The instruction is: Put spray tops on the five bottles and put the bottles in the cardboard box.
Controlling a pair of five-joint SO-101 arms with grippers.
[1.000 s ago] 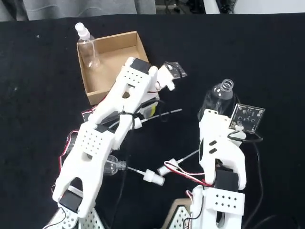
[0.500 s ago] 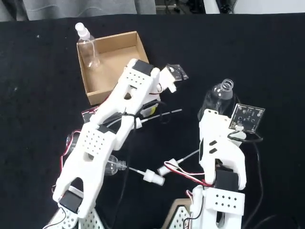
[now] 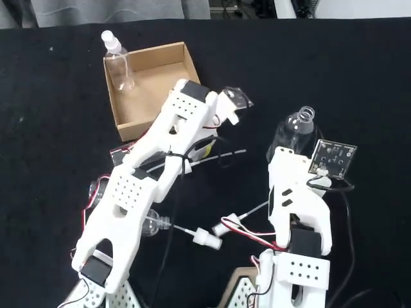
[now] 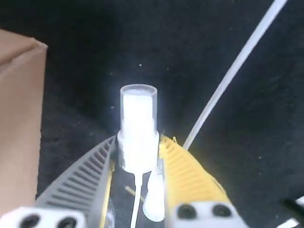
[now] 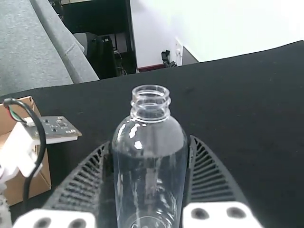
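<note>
Ok so your left gripper (image 4: 138, 142) is closed down on a spray top (image 4: 138, 111). It's pinched by the collar btw the grey finger and the yellow one. The nozzle end pokes out past the tips and its thin tube runs back btw the fingers. A 2nd long white tube (image 4: 232, 71) slants across the black table (image 3: 359, 77) right beside the yellow finger, can't tell what it's attached to. On the high cam that gripper sits low, near the front right of the cardboard box (image 3: 151, 86), beside it and not over it.

Your right gripper (image 5: 149, 145) is clamped around a clear bottle (image 5: 149, 156). The bottle is upright w/ the neck open and no top on it. It's well apart from the box, over on the right side of the table.

In the box there's 1 capped bottle (image 3: 117, 61), standing in the far left corner. 2 loose spray tops (image 3: 207, 239) lie on the table btw the arms, close together, tubes attached. A bare bottle (image 3: 153, 223) lies on its side, partly under your left arm (image 3: 135, 186).
</note>
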